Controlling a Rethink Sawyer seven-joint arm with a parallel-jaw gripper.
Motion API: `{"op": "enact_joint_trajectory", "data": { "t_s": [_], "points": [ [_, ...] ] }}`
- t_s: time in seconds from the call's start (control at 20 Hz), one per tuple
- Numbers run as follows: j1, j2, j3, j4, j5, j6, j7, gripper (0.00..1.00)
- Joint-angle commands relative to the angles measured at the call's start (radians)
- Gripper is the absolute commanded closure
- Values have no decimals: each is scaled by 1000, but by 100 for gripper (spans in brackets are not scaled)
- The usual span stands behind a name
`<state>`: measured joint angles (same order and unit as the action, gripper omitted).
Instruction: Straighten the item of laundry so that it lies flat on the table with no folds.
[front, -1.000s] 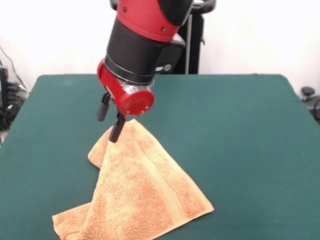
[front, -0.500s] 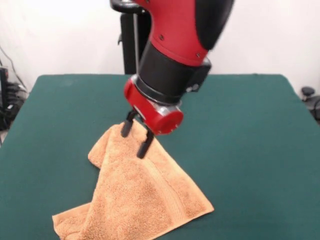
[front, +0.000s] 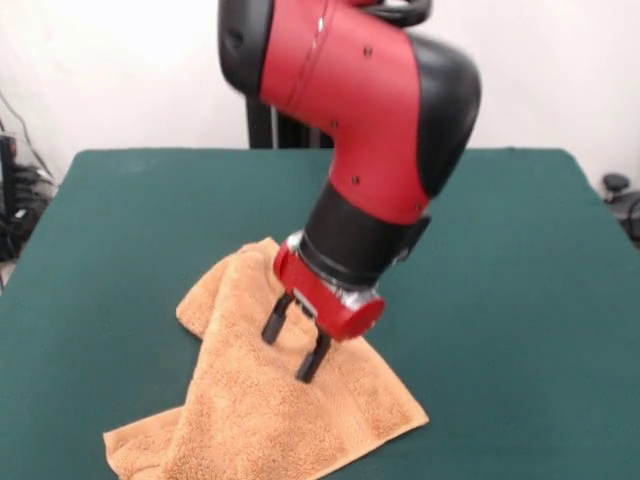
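Towel (front: 270, 400), orange-tan terry cloth, lies crumpled on the near left part of the dark green surface (front: 500, 260), far from flat: one layer is folded over another, a raised fold runs back toward the middle of the surface, and a lower corner pokes out at the near left edge. Above it the red and black arm (front: 370, 110) leans down from above. Its end effector (front: 293, 348) hangs over the middle of the cloth with both black fingers (front: 274, 320) spread apart and nothing between them; whether the tips touch the pile I cannot tell.

The step in hand looks like picking a place to grip. It would go best by closing on a single free edge or corner of the upper layer, not on the thick middle where two layers would come up together, then drawing that layer outward and low over the bare surface so the fold opens instead of dragging the whole towel along.
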<state>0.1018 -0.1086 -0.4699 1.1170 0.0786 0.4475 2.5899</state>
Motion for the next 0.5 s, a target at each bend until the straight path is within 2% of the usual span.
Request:
{"op": "enact_joint_trajectory", "data": {
  "t_s": [0.05, 0.3, 0.5],
  "points": [
    [20, 135, 32, -2, 56, -134, 239, 0],
    [13, 184, 26, -13, 84, -219, 225, 0],
    [18, 187, 18, -14, 106, -210, 214, 0]
  ]
}}
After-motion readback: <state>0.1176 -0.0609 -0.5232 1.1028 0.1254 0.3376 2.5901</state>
